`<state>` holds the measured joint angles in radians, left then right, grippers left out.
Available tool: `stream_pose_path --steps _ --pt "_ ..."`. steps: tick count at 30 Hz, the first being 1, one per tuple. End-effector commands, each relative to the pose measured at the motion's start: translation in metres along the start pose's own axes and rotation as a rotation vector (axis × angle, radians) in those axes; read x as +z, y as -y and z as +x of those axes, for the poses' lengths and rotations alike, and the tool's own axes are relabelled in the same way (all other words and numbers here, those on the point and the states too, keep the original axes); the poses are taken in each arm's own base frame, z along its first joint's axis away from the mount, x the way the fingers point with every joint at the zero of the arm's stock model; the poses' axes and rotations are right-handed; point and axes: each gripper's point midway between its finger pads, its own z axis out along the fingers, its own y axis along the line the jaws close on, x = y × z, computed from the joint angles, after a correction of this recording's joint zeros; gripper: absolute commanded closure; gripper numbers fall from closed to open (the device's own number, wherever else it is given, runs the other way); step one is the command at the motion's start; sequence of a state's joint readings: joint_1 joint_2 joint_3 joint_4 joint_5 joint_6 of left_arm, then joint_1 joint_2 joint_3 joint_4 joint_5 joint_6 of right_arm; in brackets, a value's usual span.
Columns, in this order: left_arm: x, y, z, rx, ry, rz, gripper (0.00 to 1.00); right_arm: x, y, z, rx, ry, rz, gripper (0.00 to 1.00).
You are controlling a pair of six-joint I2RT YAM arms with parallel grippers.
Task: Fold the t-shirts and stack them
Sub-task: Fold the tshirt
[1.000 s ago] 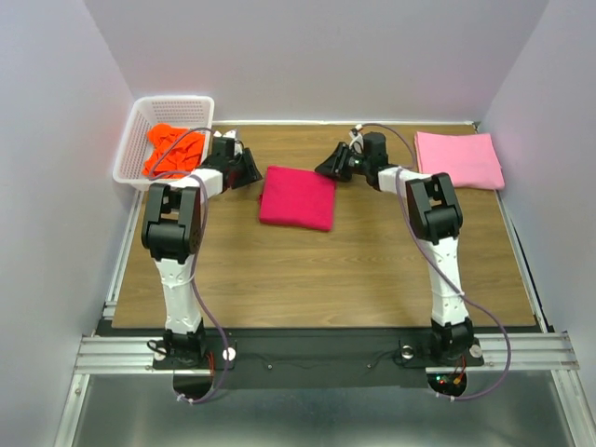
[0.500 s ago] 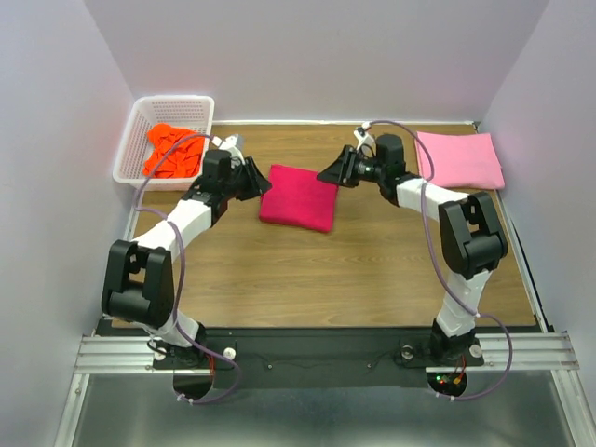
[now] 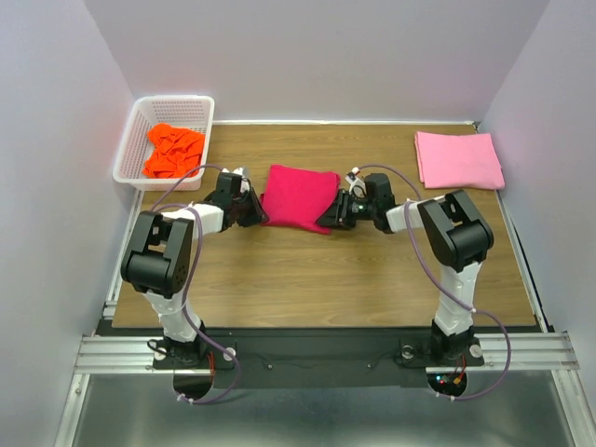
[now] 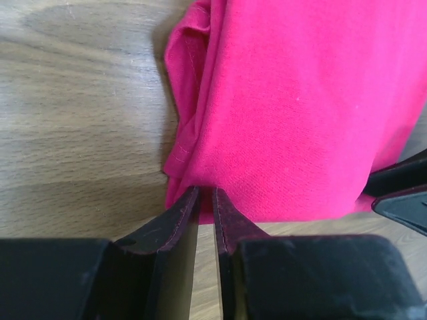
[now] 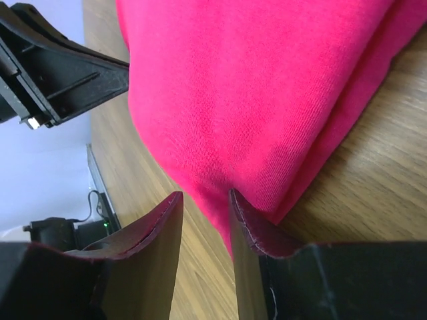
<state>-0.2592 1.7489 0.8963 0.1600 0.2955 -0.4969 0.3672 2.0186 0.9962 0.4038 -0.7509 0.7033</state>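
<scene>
- Since half a second ago, both my arms have come from the far corners of the crimson t-shirt down to its near corners.
- My left end effector is narrowed to a slit, with its tips at the shirt's near-left hem. I cannot tell whether cloth is nipped.
- My right end effector is partly closed, its fingers apart at the near-right corner fold.
- The crimson t-shirt lies folded on the worktop.
- The pink t-shirt lies folded far right of it.
- The orange t-shirt sits crumpled in the white basket, far left of it.

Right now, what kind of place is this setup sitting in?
Probably a robot lab test cell: plain pale walls box in a wooden table, and the left arm and right arm are bolted to a metal rail at its near edge.
</scene>
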Motion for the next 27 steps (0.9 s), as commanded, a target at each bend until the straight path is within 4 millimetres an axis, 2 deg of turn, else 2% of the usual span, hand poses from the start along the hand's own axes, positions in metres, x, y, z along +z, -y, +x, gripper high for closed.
stream_pose_path --steps 1,3,4,5,6,7,8,9,10,11,12,13,14,15,16,17,18,19,20,21,22,23,24,27 --pt "-0.011 -0.017 0.004 -0.022 0.013 -0.085 0.74 -0.003 0.016 -0.008 -0.054 0.061 0.054 0.60" --pt "-0.015 -0.023 0.013 -0.032 0.001 -0.107 0.73 -0.009 0.012 -0.012 -0.075 0.061 0.071 0.60" --pt "-0.020 -0.020 0.011 -0.030 0.010 -0.099 0.72 -0.013 0.012 -0.008 -0.066 0.035 0.096 0.60" --pt "-0.024 -0.017 0.010 -0.025 0.016 -0.093 0.71 -0.016 0.007 -0.013 -0.088 0.038 0.102 0.60" --pt "-0.034 -0.010 0.005 -0.011 0.038 -0.081 0.66 -0.026 -0.005 -0.023 -0.128 0.062 0.124 0.59" --pt "-0.040 -0.005 0.001 0.009 0.058 -0.079 0.56 -0.031 -0.015 -0.035 -0.169 0.102 0.127 0.59" --pt "-0.048 0.002 -0.009 0.050 0.090 -0.079 0.47 -0.039 -0.019 -0.037 -0.171 0.106 0.157 0.57" --pt "-0.061 0.010 -0.018 0.087 0.137 -0.102 0.31 -0.053 -0.028 -0.049 -0.196 0.143 0.193 0.52" --pt "-0.068 0.017 -0.022 0.117 0.159 -0.113 0.24 -0.062 -0.032 -0.055 -0.202 0.166 0.219 0.50" --pt "-0.077 0.028 -0.035 0.168 0.201 -0.115 0.19 -0.071 -0.031 -0.060 -0.197 0.185 0.250 0.44" --pt "-0.086 0.040 -0.036 0.241 0.235 -0.139 0.14 -0.089 -0.029 -0.069 -0.169 0.213 0.320 0.41" --pt "-0.092 0.041 -0.045 0.239 0.265 -0.155 0.14 -0.097 -0.028 -0.077 -0.172 0.250 0.342 0.38" --pt "-0.095 0.066 -0.043 0.322 0.277 -0.126 0.14 -0.108 -0.021 -0.073 -0.136 0.233 0.402 0.35" --pt "-0.097 0.074 -0.043 0.364 0.295 -0.138 0.14 -0.126 -0.013 -0.082 -0.122 0.288 0.494 0.33" --pt "-0.095 0.083 -0.041 0.401 0.297 -0.137 0.14 -0.136 -0.007 -0.083 -0.098 0.303 0.554 0.29" --pt "-0.095 0.108 -0.032 0.479 0.298 -0.101 0.14 -0.148 0.001 -0.073 -0.055 0.288 0.624 0.22" --pt "-0.094 0.114 -0.030 0.516 0.305 -0.112 0.14 -0.161 0.011 -0.074 -0.039 0.315 0.699 0.18" --pt "-0.088 0.135 -0.019 0.596 0.295 -0.101 0.14 -0.173 0.015 -0.062 -0.002 0.308 0.745 0.10" --pt "-0.075 0.136 -0.008 0.641 0.258 -0.123 0.14 -0.184 0.021 -0.060 0.010 0.328 0.792 0.09" --pt "-0.080 0.150 -0.006 0.679 0.267 -0.105 0.14 -0.188 0.022 -0.054 0.026 0.320 0.802 0.07" --pt "-0.067 0.153 0.006 0.731 0.233 -0.122 0.15 -0.197 0.027 -0.048 0.041 0.328 0.844 0.04" --pt "-0.066 0.171 0.014 0.812 0.237 -0.120 0.16 -0.207 0.029 -0.042 0.054 0.347 0.866 0.03" --pt "-0.053 0.170 0.025 0.865 0.206 -0.148 0.16 -0.212 0.029 -0.039 0.058 0.356 0.876 0.03" --pt "-0.040 0.185 0.039 0.998 0.179 -0.182 0.20 -0.228 0.031 -0.026 0.069 0.377 0.913 0.02"
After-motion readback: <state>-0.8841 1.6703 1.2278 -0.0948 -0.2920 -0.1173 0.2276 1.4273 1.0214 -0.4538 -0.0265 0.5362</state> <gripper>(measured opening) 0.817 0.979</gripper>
